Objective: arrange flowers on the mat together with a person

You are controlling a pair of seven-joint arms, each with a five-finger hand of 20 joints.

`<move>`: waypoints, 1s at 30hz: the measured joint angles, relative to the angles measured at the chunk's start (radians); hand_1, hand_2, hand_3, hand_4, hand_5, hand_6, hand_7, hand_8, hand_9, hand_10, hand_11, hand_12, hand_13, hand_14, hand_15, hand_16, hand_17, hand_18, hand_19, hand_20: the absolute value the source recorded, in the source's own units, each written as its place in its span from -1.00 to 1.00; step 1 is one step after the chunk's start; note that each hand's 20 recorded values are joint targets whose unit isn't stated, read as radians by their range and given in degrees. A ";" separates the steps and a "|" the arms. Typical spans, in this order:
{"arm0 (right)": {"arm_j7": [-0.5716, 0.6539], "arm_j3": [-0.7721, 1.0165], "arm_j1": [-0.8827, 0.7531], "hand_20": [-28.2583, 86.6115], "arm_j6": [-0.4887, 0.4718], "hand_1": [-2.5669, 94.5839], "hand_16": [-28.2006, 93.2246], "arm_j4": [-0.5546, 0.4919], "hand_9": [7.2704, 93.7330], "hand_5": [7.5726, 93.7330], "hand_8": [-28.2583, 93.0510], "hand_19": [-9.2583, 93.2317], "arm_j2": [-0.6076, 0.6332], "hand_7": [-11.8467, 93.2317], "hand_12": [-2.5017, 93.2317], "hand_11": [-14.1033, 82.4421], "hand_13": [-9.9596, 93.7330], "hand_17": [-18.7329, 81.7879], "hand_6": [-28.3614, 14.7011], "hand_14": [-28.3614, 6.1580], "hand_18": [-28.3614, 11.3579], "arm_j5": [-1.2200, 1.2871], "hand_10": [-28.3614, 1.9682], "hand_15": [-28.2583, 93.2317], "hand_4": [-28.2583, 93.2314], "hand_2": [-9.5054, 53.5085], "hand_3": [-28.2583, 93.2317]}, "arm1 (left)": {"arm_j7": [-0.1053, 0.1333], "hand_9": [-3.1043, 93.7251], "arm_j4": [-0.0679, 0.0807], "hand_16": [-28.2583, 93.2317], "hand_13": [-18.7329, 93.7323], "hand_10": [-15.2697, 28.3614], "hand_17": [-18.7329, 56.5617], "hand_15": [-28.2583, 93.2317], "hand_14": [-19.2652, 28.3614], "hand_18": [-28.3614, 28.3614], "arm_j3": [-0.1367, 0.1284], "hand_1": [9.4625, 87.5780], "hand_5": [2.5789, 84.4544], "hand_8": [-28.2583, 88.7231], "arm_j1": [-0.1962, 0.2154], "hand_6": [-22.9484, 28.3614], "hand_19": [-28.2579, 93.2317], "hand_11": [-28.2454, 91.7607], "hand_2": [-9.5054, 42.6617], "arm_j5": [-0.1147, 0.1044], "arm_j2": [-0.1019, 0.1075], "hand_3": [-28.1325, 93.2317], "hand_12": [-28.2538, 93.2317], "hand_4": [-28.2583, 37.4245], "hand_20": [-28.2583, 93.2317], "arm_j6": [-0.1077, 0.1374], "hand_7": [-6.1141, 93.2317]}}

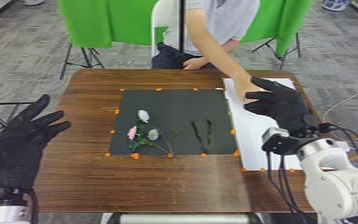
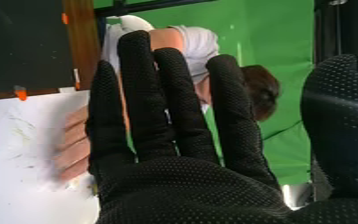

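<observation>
Your left robot hand (image 1: 17, 140) is mostly closed and your right robot hand (image 1: 286, 107) is fairly open. Swing the right one toward ten o'clock and it may bump the person's hand (image 1: 246, 90), so close by.

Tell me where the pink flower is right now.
In the head view, the pink flower lies on the left part of the dark mat, just left of the lower white flower.

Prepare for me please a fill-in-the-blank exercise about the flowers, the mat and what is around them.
The leftmost blossom on the mat is ____.
The sheet beside the mat is ____.
In the head view, the cloth hanging behind the table is ____.
Missing words: pink; white; green.
</observation>
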 measured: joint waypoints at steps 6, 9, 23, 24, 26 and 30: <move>0.002 -0.005 0.008 -0.26 0.001 -0.42 -0.37 0.006 0.06 0.03 -0.71 0.32 0.001 -0.55 -0.63 -0.37 0.08 -0.39 0.24 -0.46 -0.75 0.003 -0.37 0.29 -0.94 -0.67 0.68 | -0.003 -0.21 -0.004 -0.70 -0.20 0.58 -0.73 0.38 1.00 0.85 0.000 -0.85 -0.25 -0.70 -0.008 0.09 0.30 -0.13 -0.38 0.008 0.003 0.72 -0.35 -1.00 -0.28 -0.001 -0.58; 0.003 -0.006 0.009 -0.25 0.001 -0.42 -0.37 0.010 0.07 0.03 -0.71 0.32 0.001 -0.55 -0.63 -0.37 0.08 -0.39 0.24 -0.46 -0.75 0.004 -0.37 0.30 -0.94 -0.66 0.68 | -0.007 -0.21 -0.005 -0.70 -0.20 0.58 -0.73 0.38 1.00 0.85 0.000 -0.84 -0.25 -0.70 -0.014 0.09 0.30 -0.13 -0.39 0.016 0.001 0.73 -0.35 -1.00 -0.28 -0.002 -0.58; 0.016 -0.006 0.009 -0.24 -0.019 -0.42 -0.37 0.017 0.07 0.03 -0.71 0.32 -0.004 -0.55 -0.63 -0.36 0.08 -0.39 0.24 -0.46 -0.74 0.001 -0.37 0.30 -0.94 -0.66 0.69 | -0.033 -0.20 -0.006 -0.70 -0.20 0.59 -0.73 0.39 1.00 0.85 0.004 -0.83 -0.25 -0.70 -0.029 0.11 0.30 -0.12 -0.39 0.037 -0.028 0.72 -0.35 -1.00 -0.29 -0.008 -0.58; 0.017 -0.006 0.009 -0.24 -0.020 -0.42 -0.37 0.017 0.07 0.03 -0.71 0.33 -0.004 -0.54 -0.63 -0.36 0.08 -0.39 0.24 -0.46 -0.74 0.000 -0.37 0.30 -0.94 -0.66 0.69 | -0.033 -0.20 -0.006 -0.70 -0.20 0.59 -0.73 0.39 1.00 0.85 0.004 -0.83 -0.25 -0.70 -0.029 0.11 0.30 -0.12 -0.39 0.038 -0.030 0.72 -0.35 -1.00 -0.29 -0.009 -0.58; 0.018 -0.007 0.009 -0.24 -0.020 -0.42 -0.37 0.017 0.07 0.03 -0.71 0.33 -0.004 -0.54 -0.63 -0.36 0.08 -0.38 0.25 -0.46 -0.74 -0.002 -0.37 0.30 -0.94 -0.66 0.69 | -0.034 -0.20 -0.006 -0.70 -0.20 0.59 -0.73 0.39 1.00 0.85 0.004 -0.82 -0.25 -0.70 -0.029 0.10 0.30 -0.12 -0.39 0.039 -0.031 0.72 -0.35 -1.00 -0.29 -0.009 -0.58; 0.019 -0.008 0.009 -0.24 -0.031 -0.41 -0.37 0.020 0.07 0.02 -0.71 0.33 -0.005 -0.55 -0.63 -0.36 0.08 -0.38 0.25 -0.47 -0.74 -0.013 -0.36 0.30 -0.94 -0.67 0.69 | -0.045 -0.20 -0.006 -0.70 -0.21 0.59 -0.73 0.39 1.00 0.85 0.003 -0.82 -0.25 -0.70 -0.029 0.11 0.30 -0.12 -0.38 0.046 -0.038 0.72 -0.35 -1.00 -0.29 -0.017 -0.58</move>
